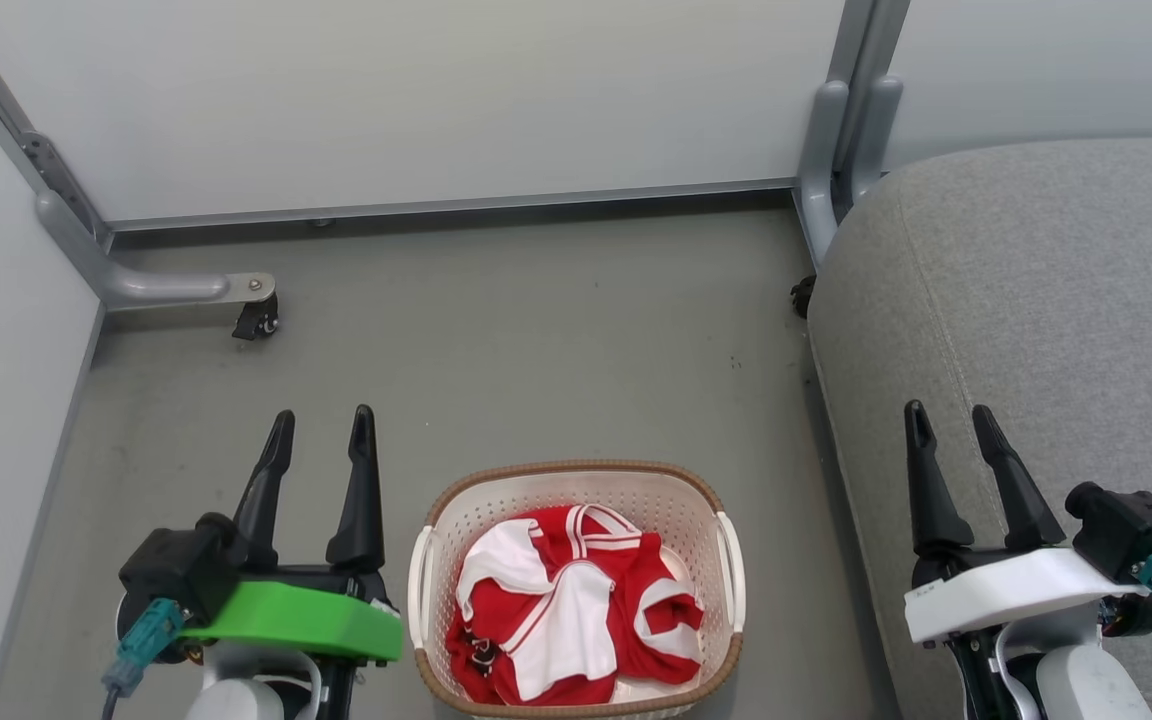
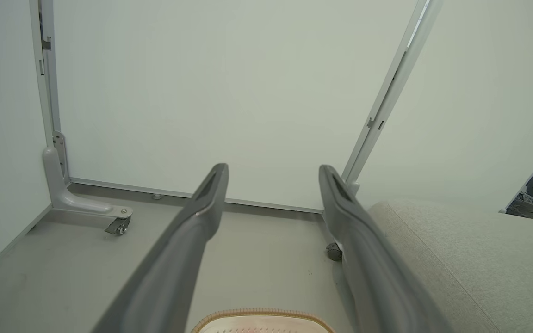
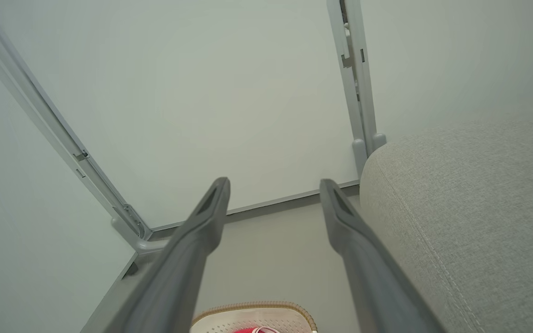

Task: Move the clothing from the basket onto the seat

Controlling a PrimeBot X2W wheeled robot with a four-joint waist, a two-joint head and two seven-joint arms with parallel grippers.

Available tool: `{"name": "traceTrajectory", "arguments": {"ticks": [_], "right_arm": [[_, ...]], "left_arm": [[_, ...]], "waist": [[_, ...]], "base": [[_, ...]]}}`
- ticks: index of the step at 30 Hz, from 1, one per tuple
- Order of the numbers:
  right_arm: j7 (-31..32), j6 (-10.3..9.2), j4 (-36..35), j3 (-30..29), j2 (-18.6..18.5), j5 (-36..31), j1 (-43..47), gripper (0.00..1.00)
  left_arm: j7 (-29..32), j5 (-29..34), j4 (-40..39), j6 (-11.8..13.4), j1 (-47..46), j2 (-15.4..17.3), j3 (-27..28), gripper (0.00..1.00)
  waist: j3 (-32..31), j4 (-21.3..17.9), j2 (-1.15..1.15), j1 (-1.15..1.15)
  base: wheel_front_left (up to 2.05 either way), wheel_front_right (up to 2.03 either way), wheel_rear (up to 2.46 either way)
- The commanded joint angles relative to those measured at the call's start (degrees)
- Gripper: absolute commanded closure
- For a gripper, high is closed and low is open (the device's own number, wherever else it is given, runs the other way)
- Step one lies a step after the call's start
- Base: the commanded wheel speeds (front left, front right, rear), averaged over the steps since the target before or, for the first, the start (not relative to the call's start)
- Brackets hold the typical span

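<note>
Left gripper [image 1: 324,415]: fingers are spread apart and nothing is held between them. It is seen over the floor [image 1: 536,330], just left of the basket [image 1: 576,468].
Right gripper [image 1: 948,410]: fingers are likewise parted and empty. It is seen against the left edge of the seat [image 1: 1036,300].
Clothing [image 1: 566,600]: red and white, crumpled, contained wholly within the basket and touched by neither gripper.
Basket: set on the floor between the two grippers, near the seat's left edge.
Seat: light grey, placed right of the basket.
Surround: pale partition panels [image 1: 436,100] are carried on grey feet, with one caster [image 1: 256,322] at the left.
</note>
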Motion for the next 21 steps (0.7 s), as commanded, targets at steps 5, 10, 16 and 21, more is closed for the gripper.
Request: {"name": "traceTrajectory", "arguments": {"ticks": [5, 10, 16, 21], "right_arm": [[-1.1, 0.03, -1.1, 0.0, -0.3, -3.3, 0.2, 0.00], [-1.7, 0.03, -1.3, 0.2, -0.3, -5.8, 0.4, 0.00], [-2.4, 0.03, -1.8, 0.7, -0.4, -8.7, 0.6, 0.00], [-3.0, 0.03, -2.1, 1.0, -0.4, -10.9, 0.8, 0.00]], "left_arm": [[-1.1, 3.4, -0.2, 0.3, -0.3, 0.4, -0.5, 0.00], [-1.7, 5.7, 0.1, 0.5, -0.3, 0.4, -0.8, 0.00], [-2.3, 8.5, 0.3, 0.9, -0.4, 0.4, -1.5, 0.00], [-3.0, 10.9, 0.2, 0.9, -0.4, 0.4, -1.9, 0.00]], "waist": [[0.3, 0.0, 0.00, 0.00], [0.4, 0.0, 0.00, 0.00], [0.5, 0.0, 0.00, 0.00], [0.6, 0.0, 0.00, 0.00]], "base": [[0.00, 0.00, 0.00], [0.00, 0.00, 0.00], [0.00, 0.00, 0.00], [0.00, 0.00, 0.00]]}}
